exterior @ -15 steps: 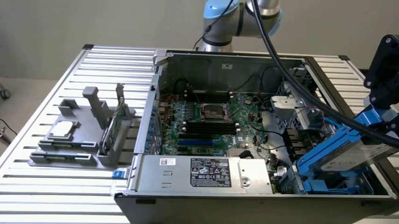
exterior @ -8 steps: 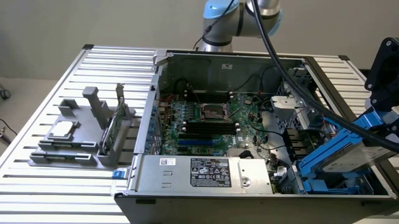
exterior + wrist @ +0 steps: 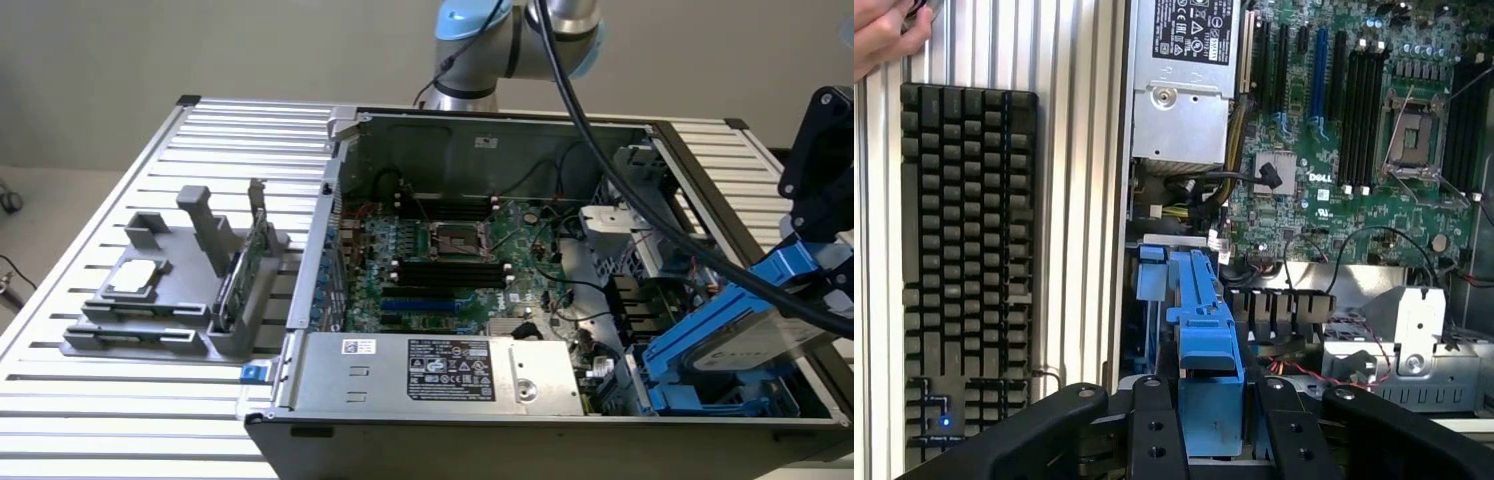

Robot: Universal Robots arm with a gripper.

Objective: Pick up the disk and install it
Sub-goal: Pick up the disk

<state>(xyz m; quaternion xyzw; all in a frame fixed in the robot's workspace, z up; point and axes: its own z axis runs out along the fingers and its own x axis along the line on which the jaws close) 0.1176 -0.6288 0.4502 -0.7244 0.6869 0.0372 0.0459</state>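
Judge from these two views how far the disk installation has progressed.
Done: the disk is picked up. In hand: the end effector grips its blue rails, holding it tilted over the case's blue drive bay. Left: it is not yet seated in the bay.

Open PC case [image 3: 494,135] on slatted table [image 3: 134,420], motherboard [image 3: 454,260] exposed, PSU [image 3: 441,370] on the near side. The disk [image 3: 754,345] sits tilted near, on the exterior view's right: lower end in the blue bay [image 3: 687,400], upper end at the gripper [image 3: 817,275], which looks clamped on it but is cropped. On the exterior view's left, grey fixture [image 3: 160,335] holds small silver drive [image 3: 138,280] and green card [image 3: 247,265].
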